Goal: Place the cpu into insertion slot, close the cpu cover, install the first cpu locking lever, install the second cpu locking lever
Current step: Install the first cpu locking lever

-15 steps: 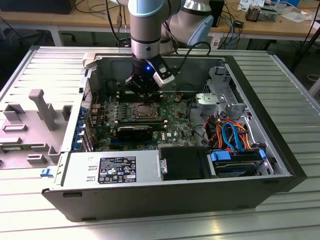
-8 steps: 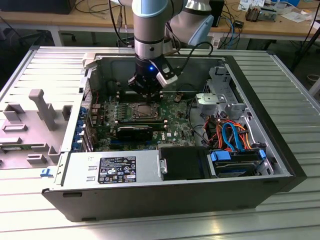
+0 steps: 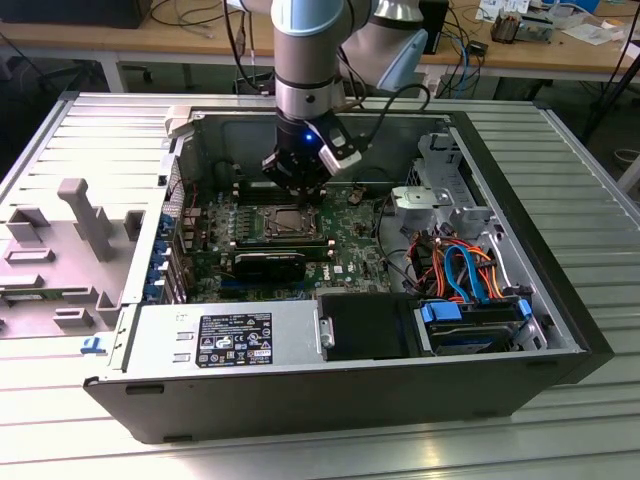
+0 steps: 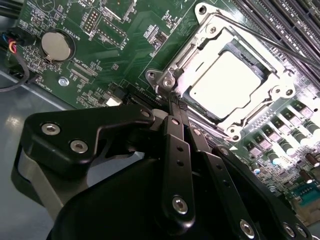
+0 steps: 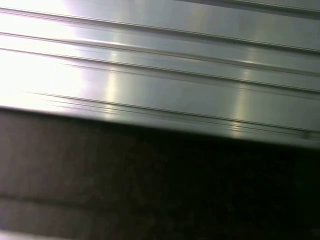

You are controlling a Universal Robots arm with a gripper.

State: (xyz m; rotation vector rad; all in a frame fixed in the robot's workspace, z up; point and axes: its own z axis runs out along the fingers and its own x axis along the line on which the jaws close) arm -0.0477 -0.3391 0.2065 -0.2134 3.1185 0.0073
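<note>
Cpu (image 4: 231,83) sits in your insertion slot (image 4: 260,117) on the green board (image 4: 125,55), with the cpu cover (image 4: 212,37) lying closed around it. Your gripper (image 4: 176,106) has its jaws clenched together, tips down at the cover's corner beside the lever (image 4: 197,125)

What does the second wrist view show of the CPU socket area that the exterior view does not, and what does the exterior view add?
The second wrist view shows close detail: the cpu seated under the cpu cover, with the gripper shut, its tips at the cover's corner, and a round coin battery. The exterior view shows the whole open computer case, the arm and the drive cables. Both share the green circuit board and the gripper at the socket.
</note>
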